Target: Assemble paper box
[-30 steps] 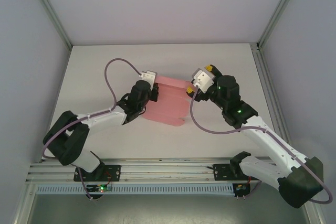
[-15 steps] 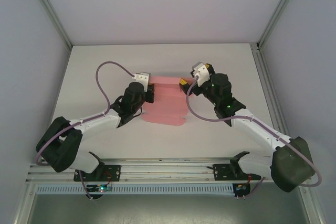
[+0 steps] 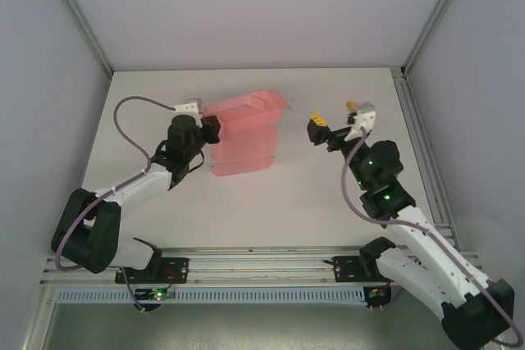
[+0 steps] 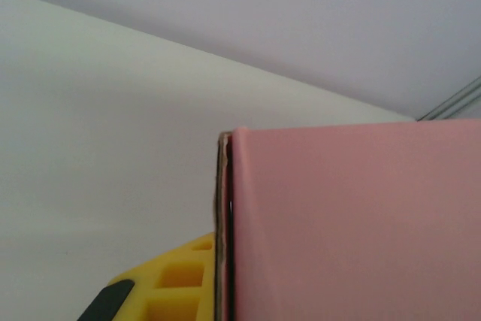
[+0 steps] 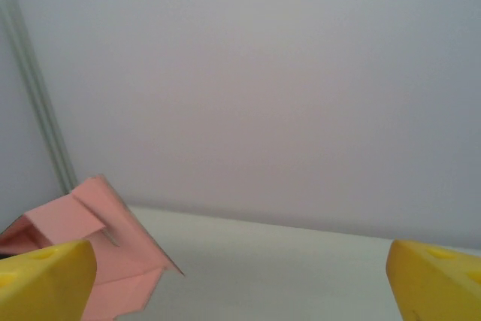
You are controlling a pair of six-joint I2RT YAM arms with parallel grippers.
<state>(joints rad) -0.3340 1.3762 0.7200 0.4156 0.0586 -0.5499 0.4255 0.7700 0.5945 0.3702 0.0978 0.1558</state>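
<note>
L gripper: clamped on paper box edge.
R gripper: jaws apart, nothing held.
Risk: card could be bent, being held 1-sided.

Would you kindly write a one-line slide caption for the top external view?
Left gripper shut on the pink paper box at its left edge; right gripper open and apart from it.

The pink paper box, a creased, partly folded card sheet, stands tilted up at the table's left-centre.
</note>
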